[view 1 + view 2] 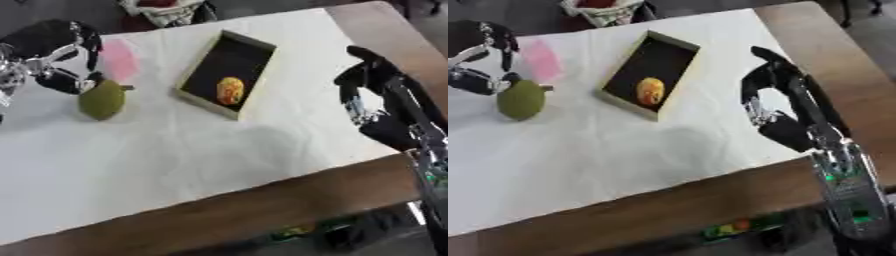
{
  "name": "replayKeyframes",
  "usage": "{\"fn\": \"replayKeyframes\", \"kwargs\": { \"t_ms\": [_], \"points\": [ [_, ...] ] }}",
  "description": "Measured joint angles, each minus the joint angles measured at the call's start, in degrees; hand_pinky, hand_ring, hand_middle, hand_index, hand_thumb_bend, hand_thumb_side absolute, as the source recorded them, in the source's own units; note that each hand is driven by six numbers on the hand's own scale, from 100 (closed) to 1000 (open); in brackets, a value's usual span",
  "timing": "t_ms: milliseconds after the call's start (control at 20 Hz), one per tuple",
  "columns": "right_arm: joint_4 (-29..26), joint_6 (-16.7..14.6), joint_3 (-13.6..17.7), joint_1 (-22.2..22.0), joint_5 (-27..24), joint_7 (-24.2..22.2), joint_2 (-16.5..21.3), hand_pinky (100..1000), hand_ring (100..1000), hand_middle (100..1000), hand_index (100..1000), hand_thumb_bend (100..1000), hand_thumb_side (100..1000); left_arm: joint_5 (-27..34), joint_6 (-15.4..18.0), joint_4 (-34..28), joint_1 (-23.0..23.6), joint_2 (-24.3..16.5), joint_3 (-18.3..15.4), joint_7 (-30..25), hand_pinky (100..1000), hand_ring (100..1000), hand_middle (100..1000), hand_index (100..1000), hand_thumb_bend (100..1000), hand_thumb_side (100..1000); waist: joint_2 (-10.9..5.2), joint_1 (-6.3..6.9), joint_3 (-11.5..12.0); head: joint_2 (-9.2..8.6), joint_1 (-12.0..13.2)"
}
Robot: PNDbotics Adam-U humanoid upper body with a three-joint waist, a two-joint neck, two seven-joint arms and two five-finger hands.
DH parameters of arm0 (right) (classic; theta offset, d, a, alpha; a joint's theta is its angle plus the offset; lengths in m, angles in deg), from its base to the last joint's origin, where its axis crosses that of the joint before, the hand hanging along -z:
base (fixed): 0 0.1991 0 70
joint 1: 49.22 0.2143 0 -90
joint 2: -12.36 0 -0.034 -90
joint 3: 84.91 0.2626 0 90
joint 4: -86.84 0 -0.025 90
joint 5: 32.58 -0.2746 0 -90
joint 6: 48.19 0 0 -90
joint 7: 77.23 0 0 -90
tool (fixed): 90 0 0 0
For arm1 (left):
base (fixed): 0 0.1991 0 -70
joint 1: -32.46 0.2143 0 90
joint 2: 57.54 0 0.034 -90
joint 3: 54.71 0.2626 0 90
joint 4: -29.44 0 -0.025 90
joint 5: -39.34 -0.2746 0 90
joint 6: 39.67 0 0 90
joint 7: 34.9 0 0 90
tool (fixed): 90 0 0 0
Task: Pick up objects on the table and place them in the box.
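Left of the box (198, 65), the left hand (54, 57) curls empty over the green fruit (101, 99); right hand (773, 95) open, apart.

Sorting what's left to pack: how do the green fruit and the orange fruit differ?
The green fruit lies on the white cloth, outside the box; the orange fruit already lies inside it. The green one looks larger than the orange one. The left hand is at the green fruit; no hand is near the orange fruit. Both are roundish.
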Motion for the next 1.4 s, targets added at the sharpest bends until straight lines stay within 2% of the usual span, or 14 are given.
{"fn": "replayKeyframes", "kwargs": {
  "t_ms": [50, 100, 150, 200, 250, 450, 600, 750, 1050, 1100, 1150, 1200, 1300, 1400],
  "points": [
    [0.00, 0.00, 0.00, 0.00, 0.00, 0.00, 0.00, 721, 704, 609, 950, 100, 585, 0.14, 0.08, 0.00, -0.15, 0.01, 0.02, -0.71, 769, 712, 709, 598, 379, 133, -0.01, 0.02, -0.05, 0.00, -0.01],
    [0.00, 0.00, 0.00, 0.00, 0.00, 0.00, 0.00, 721, 704, 609, 950, 100, 585, 0.15, 0.24, 0.03, -0.20, 0.02, 0.05, -1.80, 803, 753, 760, 777, 471, 142, -0.01, 0.04, -0.08, 0.00, -0.02],
    [0.00, 0.00, 0.00, 0.00, 0.00, 0.00, 0.00, 721, 704, 609, 950, 100, 585, 0.07, 0.51, 0.11, -0.20, 0.02, 0.16, -3.30, 826, 774, 787, 842, 538, 142, -0.01, 0.07, -0.10, 0.00, -0.03],
    [0.00, 0.00, 0.00, 0.01, 0.00, 0.00, 0.00, 721, 704, 609, 950, 100, 585, -0.29, 0.91, 0.30, -0.20, 0.02, 0.36, -5.26, 826, 774, 787, 842, 538, 142, -0.02, 0.12, -0.10, 0.00, -0.05],
    [0.00, 0.00, 0.00, 0.01, 0.00, 0.00, 0.00, 721, 703, 609, 949, 100, 586, -0.87, 1.39, 0.58, -0.20, 0.02, 0.39, -7.32, 855, 799, 815, 890, 637, 222, -0.03, 0.16, -0.10, 0.00, -0.06],
    [0.09, 0.00, 0.00, 0.00, 0.01, 0.00, 0.00, 721, 703, 609, 949, 100, 586, -3.83, 3.77, 1.90, -0.21, 0.01, 0.39, -14.41, 873, 816, 836, 904, 704, 311, -0.14, 0.30, 0.03, 0.00, -0.16],
    [0.13, 0.00, -0.01, 0.00, 0.01, -0.01, 0.00, 721, 703, 609, 949, 100, 586, -5.84, 5.21, 3.68, -0.24, 0.02, 0.39, -17.34, 874, 817, 836, 894, 714, 333, -0.21, 0.36, 0.04, 0.00, -0.26],
    [0.14, 0.00, -0.01, 0.00, 0.01, -0.01, 0.00, 721, 703, 609, 949, 100, 586, -7.68, 6.06, 6.06, -0.25, 0.57, 0.38, -18.51, 861, 805, 824, 860, 679, 315, -0.21, 0.32, 0.02, 0.00, -0.32],
    [0.14, 0.00, -0.01, 0.02, 0.01, -0.01, -0.02, 721, 703, 609, 949, 100, 587, -9.73, 5.64, 10.22, -0.28, 2.89, -0.01, -15.16, 829, 775, 793, 828, 595, 224, -0.19, 0.17, -0.14, 0.00, -0.38],
    [0.14, 0.00, -0.01, 0.02, 0.01, -0.01, -0.03, 721, 703, 609, 949, 100, 587, -10.02, 5.29, 10.73, -0.30, 3.26, -0.06, -13.84, 816, 761, 778, 806, 567, 192, -0.19, 0.15, -0.22, 0.00, -0.38],
    [0.14, 0.00, -0.01, 0.02, 0.01, -0.01, -0.03, 721, 703, 609, 949, 100, 587, -10.29, 4.93, 11.17, -0.32, 3.64, -0.10, -12.43, 801, 743, 756, 740, 525, 144, -0.17, 0.15, -0.30, 0.00, -0.38],
    [0.14, 0.00, -0.01, 0.02, 0.01, -0.01, -0.03, 721, 703, 609, 949, 100, 586, -10.53, 4.57, 11.51, -0.35, 4.02, -0.17, -10.87, 797, 738, 749, 719, 506, 144, -0.15, 0.14, -0.33, 0.00, -0.38],
    [0.15, 0.00, -0.01, 0.04, 0.01, -0.01, -0.04, 721, 703, 609, 949, 100, 586, -10.82, 3.90, 11.90, -0.42, 4.54, -0.23, -7.50, 778, 712, 714, 582, 396, 143, -0.12, 0.09, -0.34, 0.00, -0.38],
    [0.15, 0.00, -0.01, 0.05, 0.01, -0.01, -0.04, 721, 703, 609, 949, 100, 586, -10.81, 3.38, 12.07, -0.42, 4.70, -0.29, -4.50, 770, 704, 701, 529, 350, 145, -0.07, 0.01, -0.35, 0.00, -0.38]
  ]
}}
